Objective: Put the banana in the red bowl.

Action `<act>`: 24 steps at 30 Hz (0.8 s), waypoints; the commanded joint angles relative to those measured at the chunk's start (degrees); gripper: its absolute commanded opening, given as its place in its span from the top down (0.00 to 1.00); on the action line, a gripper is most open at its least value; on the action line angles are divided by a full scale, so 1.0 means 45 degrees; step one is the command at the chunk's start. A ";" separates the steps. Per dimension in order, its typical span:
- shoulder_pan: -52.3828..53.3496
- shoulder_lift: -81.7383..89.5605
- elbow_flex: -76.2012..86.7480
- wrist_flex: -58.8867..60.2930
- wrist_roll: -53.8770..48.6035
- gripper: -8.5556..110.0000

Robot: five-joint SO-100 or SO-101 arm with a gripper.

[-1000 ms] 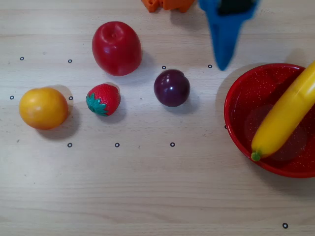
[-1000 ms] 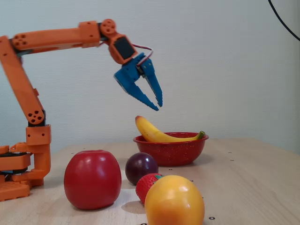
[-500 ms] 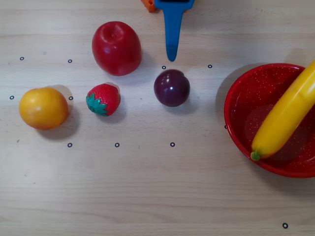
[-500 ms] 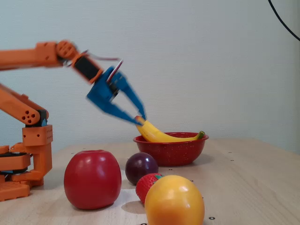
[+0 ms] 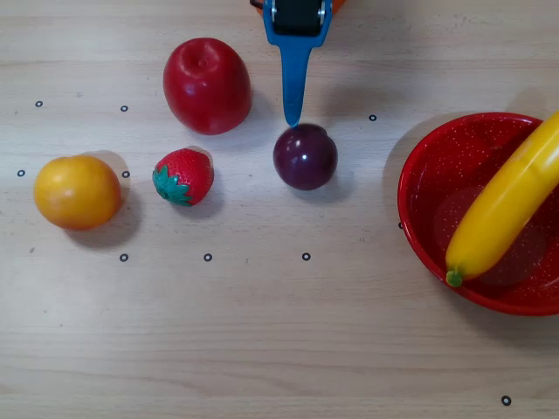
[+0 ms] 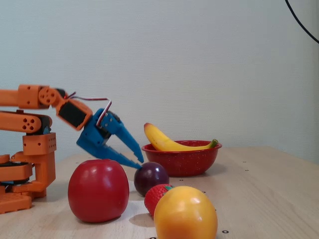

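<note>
Banana (image 5: pixel 505 207) resting in the red bowl (image 5: pixel 428 218) at the desk's right edge — well apart from the end effector (image 6: pixel 138 162), slightly parted and empty, tips just above the plum (image 5: pixel 305 156).

looks like a lab or hobby test bench. pale wood table (image 5: pixel 262 332) dotted with small black ring markers (image 5: pixel 208 257), plain blank wall (image 6: pixel 199 59), black cable (image 6: pixel 301 22) hanging top right.

overhead straight down, fixed low tabletop side-on

Yellow banana (image 5: pixel 507 209), white-speckled red bowl (image 5: pixel 428 227), blue pincer (image 6: pixel 140 162), seemingly purple plum (image 5: pixel 305 156)
</note>
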 commanded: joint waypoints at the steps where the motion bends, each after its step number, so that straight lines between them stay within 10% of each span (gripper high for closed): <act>1: -0.0371 0.0664 0.0156 -0.0645 -0.0391 0.93; 24: -0.0039 0.3887 0.1660 0.3848 -0.2168 0.93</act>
